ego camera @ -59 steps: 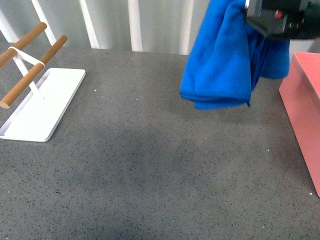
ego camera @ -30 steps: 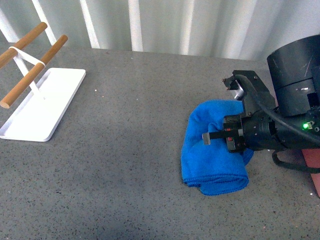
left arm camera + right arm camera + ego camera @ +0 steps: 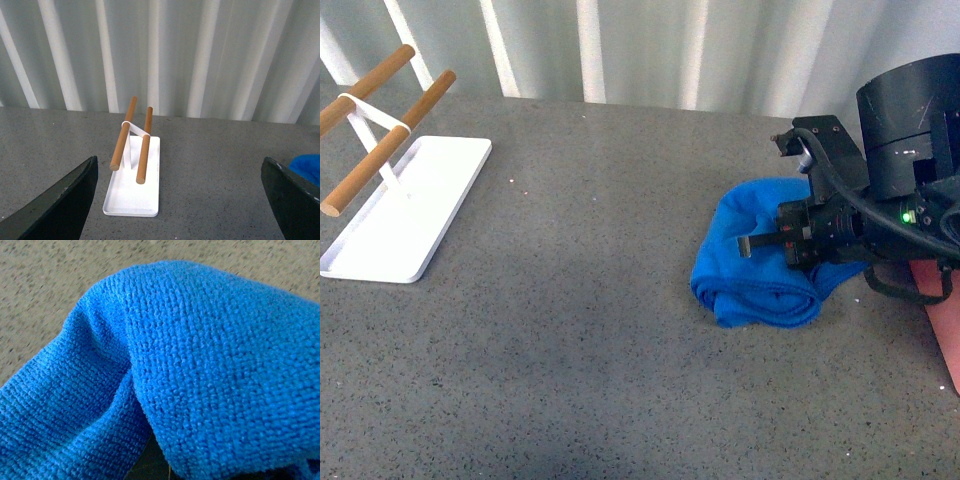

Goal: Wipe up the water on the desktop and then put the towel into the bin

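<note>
Blue fuzzy towel (image 3: 760,265) lies bunched in a loose roll on the desktop (image 3: 570,350), right of centre, just left of the pink bin (image 3: 942,325), of which only an edge shows at the far right.

Right gripper (image 3: 760,245) sits low over the towel, with one finger lying across the top fold. The right wrist view is filled with pile and a deep crease, and no fingers show. The jaws are clamped on cloth, not merely pressing on it.

Left gripper (image 3: 179,170) hangs above the left part of the desktop with its jaws spread wide, holding nothing. It looks toward the white tray (image 3: 410,210) and its wooden rods (image 3: 390,135).

Handling estimate:
- The towel is light, limp and thick-piled, so it will drape and unroll when lifted.
- It is not fragile or slippery, and the nap should give the pads good purchase.
- It may be slightly heavier where damp. No puddle is discernible on the speckled surface.

Grip site: pinch the raised fold near the middle of the roll and take several layers at once. A corner hold would likely leave a long tail to snag on the bin wall.
</note>
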Controlling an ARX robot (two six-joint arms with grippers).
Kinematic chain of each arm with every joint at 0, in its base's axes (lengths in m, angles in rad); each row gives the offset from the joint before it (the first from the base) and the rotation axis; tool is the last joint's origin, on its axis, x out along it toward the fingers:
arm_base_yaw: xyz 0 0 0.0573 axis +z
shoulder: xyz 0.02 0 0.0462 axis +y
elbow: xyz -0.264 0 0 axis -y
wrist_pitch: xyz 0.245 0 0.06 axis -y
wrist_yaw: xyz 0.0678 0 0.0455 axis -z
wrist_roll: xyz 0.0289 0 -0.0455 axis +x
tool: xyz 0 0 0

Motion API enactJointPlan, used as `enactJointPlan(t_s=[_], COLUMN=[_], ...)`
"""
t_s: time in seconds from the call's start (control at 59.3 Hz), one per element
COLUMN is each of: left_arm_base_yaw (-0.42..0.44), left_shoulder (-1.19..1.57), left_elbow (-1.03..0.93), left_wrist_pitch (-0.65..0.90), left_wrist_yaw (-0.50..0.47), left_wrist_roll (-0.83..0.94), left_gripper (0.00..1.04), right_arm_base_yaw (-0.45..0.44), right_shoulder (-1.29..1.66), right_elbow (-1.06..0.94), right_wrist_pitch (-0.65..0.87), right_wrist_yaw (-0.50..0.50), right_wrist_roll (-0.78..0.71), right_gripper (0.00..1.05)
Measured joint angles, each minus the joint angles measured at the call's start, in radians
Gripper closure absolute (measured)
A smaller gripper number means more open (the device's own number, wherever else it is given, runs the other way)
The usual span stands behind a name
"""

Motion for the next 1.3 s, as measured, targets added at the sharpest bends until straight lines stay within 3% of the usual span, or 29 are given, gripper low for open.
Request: enactJointPlan(t_s=[0.152, 0.354, 0.725, 0.894, 1.012, 1.146, 1.298], left_arm_base_yaw=[0.0, 0.0, 0.0, 0.0, 0.0, 0.0, 0.0], left_shoulder=[0.0, 0.0, 0.0, 0.0, 0.0, 0.0, 0.0], left_elbow=[0.0, 0.0, 0.0, 0.0, 0.0, 0.0, 0.0], left_wrist_pitch=[0.0, 0.0, 0.0, 0.0, 0.0, 0.0, 0.0], left_wrist_yaw=[0.0, 0.0, 0.0, 0.0, 0.0, 0.0, 0.0], left_wrist_roll=[0.0, 0.0, 0.0, 0.0, 0.0, 0.0, 0.0], left_gripper=[0.07, 0.07, 0.07, 0.07, 0.07, 0.07, 0.07], right_arm_base_yaw=[-0.003, 0.029, 0.209, 0.285, 0.294, 0.248, 0.122], right_shoulder=[0.066, 0.161, 0.235, 0.171, 0.044, -0.083, -0.266], right_elbow=[0.112, 0.273, 0.417, 0.288, 0.093, -0.091, -0.234], right_wrist_pitch=[-0.016, -0.012, -0.032, -0.04, -0.078, -0.097, -0.152], right_wrist_yaw=[0.016, -0.067, -0.247, -0.288, -0.289, -0.296, -0.303], right_wrist_roll=[0.002, 0.043, 0.075, 0.076, -0.013, -0.114, -0.228], right_gripper=[1.01, 1.01, 1.01, 1.01, 1.01, 1.01, 1.01])
